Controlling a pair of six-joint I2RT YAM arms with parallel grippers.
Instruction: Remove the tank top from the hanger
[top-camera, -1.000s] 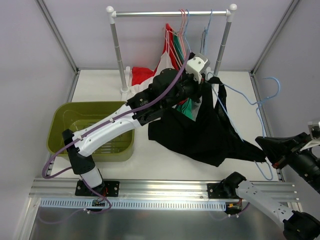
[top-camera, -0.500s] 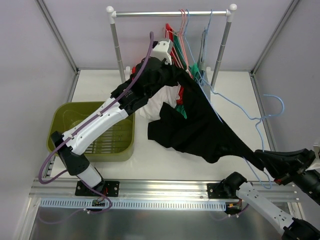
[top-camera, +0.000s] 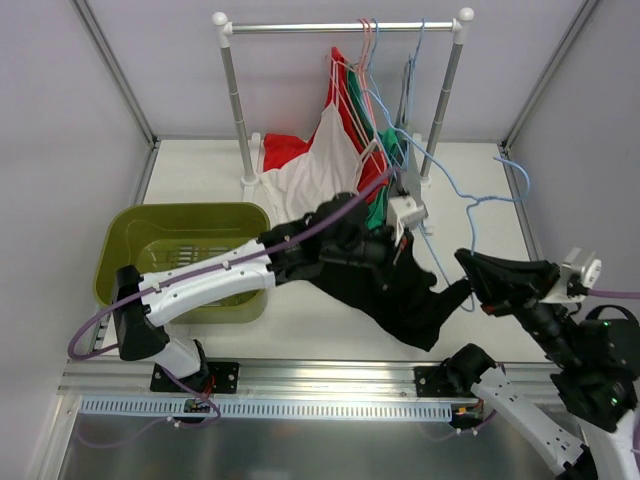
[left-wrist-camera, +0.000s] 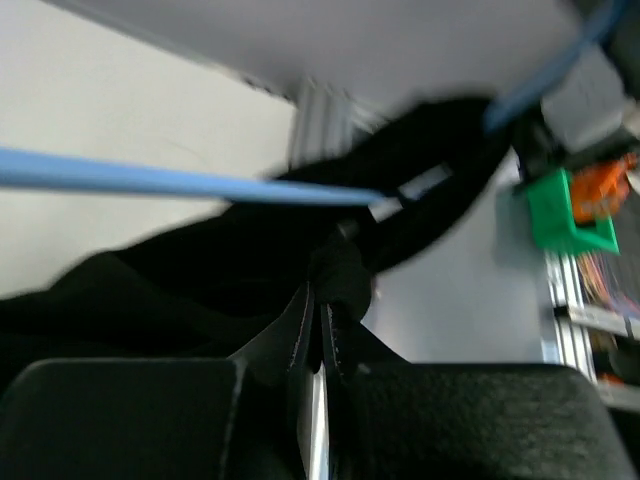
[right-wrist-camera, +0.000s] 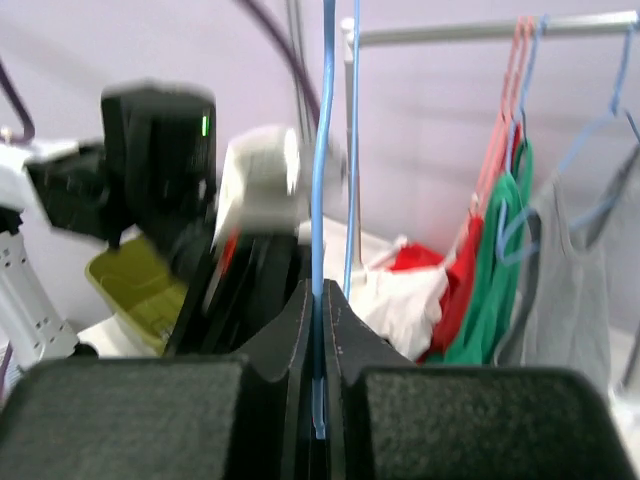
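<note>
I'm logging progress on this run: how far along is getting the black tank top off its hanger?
Done: the blue hanger is off the rail, pinched in the right hand. In hand: the left hand is shut on the black tank top. Left: in the left wrist view a strap seems looped over the hanger, so the top is not free yet.

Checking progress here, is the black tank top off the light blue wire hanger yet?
Apparently not: in the left wrist view the light blue wire hanger runs into a strap loop of the black tank top.
</note>
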